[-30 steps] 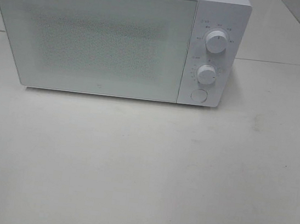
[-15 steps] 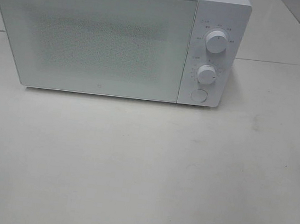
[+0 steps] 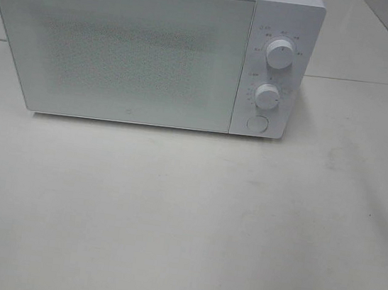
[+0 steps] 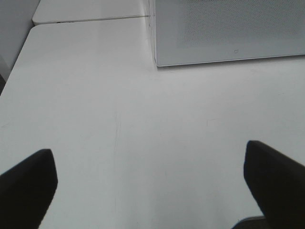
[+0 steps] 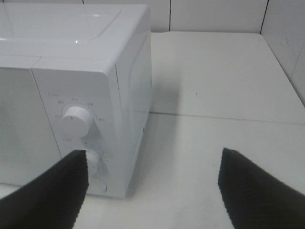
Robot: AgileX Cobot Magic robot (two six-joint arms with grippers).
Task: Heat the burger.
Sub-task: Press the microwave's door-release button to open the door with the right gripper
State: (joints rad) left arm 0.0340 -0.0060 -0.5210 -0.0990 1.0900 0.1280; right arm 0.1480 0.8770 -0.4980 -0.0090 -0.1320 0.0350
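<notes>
A white box-shaped microwave oven [image 3: 135, 51] is standing across the upper part of the overhead frame on a pale matte table [image 3: 184, 222]. Its frosted, dotted door [image 3: 120, 56] is sitting shut at the upper left. Right of the door, two round white knobs [image 3: 279, 55] [image 3: 266, 96] are sitting one above the other, with a round white button [image 3: 257, 122] below them. The burger is not showing, and the shut door is blocking any look inside, so I cannot tell where it is. The left gripper [image 4: 148, 152] is hanging over bare table near the door's corner, its black fingers [image 4: 28, 186] spread wide around nothing. The right gripper [image 5: 153, 153] is facing the knob side, its ribbed black fingers [image 5: 252, 191] likewise wide apart and gripping nothing.
</notes>
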